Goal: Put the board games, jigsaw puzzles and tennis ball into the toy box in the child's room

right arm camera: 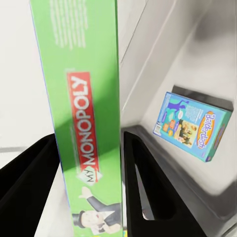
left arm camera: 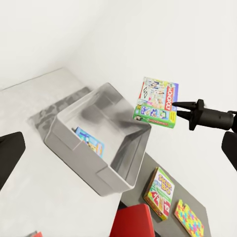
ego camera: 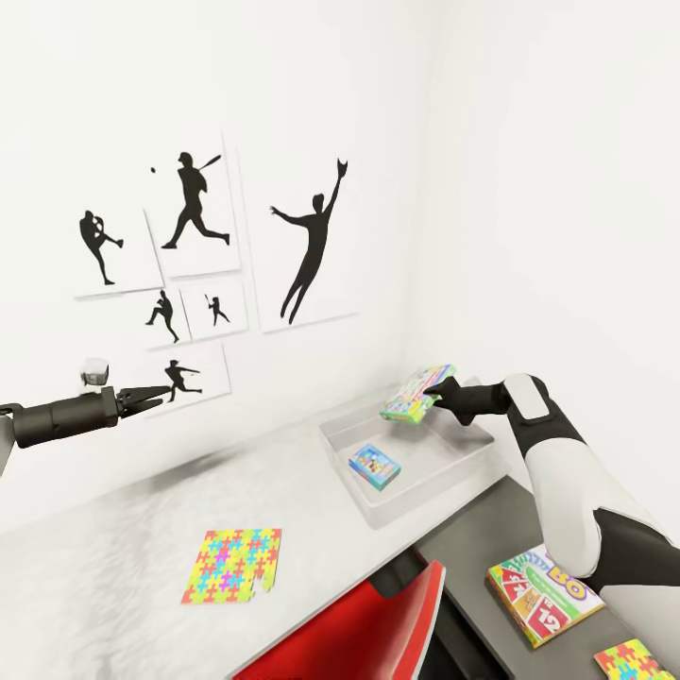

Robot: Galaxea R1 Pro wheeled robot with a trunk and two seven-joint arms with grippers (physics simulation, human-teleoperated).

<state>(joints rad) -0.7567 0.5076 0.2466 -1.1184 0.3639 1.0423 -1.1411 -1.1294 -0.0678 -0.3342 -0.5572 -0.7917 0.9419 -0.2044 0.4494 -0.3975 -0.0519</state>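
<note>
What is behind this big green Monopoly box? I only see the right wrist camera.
Observer: The right gripper holds the Monopoly box in the air above the toy box.
Child: Any toys still outside?
Observer: Yes, a jigsaw puzzle lies on the pale table.
Child: More?
Observer: A yellow-green board game and another puzzle lie on the dark side unit.

"MY MONOPOLY" on the green board game [right arm camera: 86, 123]; blue board game [right arm camera: 192, 126] perhaps reads "Balderdash".
</note>
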